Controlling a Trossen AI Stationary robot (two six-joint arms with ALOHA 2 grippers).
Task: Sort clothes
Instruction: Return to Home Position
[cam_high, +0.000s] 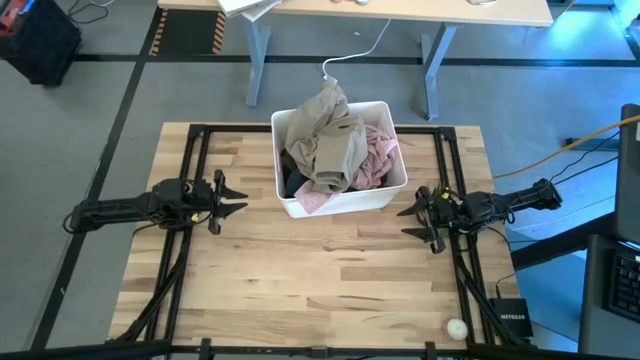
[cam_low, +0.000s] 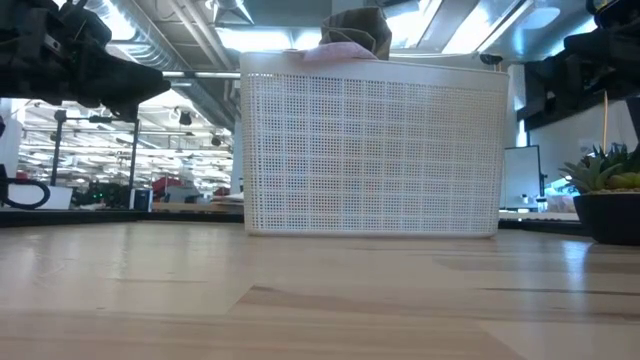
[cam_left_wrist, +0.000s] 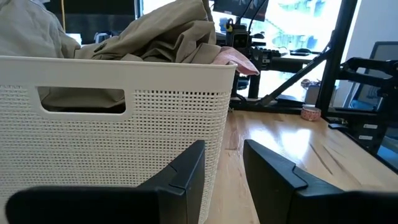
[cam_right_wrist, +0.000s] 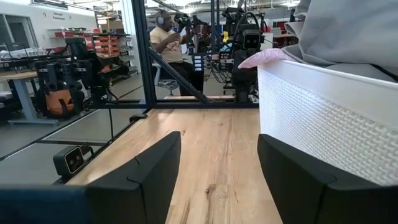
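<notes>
A white perforated bin (cam_high: 340, 198) stands at the far middle of the wooden table. It holds a heap of clothes: a khaki-beige garment (cam_high: 330, 140) on top, a pale pink one (cam_high: 375, 160) at the right and near side, and a dark one (cam_high: 292, 182) at the left; whether that is the black or the dark grey garment I cannot tell. My left gripper (cam_high: 235, 197) is open and empty, left of the bin. My right gripper (cam_high: 412, 220) is open and empty, right of the bin. The bin also shows in the left wrist view (cam_left_wrist: 112, 143) and the right wrist view (cam_right_wrist: 329, 118).
A small white roll (cam_high: 456, 327) lies near the table's near right corner, beside a black box (cam_high: 512, 322). A black frame (cam_high: 195, 140) runs along the table's sides. Bare wood (cam_high: 320, 280) spreads on the near side of the bin. A person (cam_right_wrist: 166, 43) sits far off in the room.
</notes>
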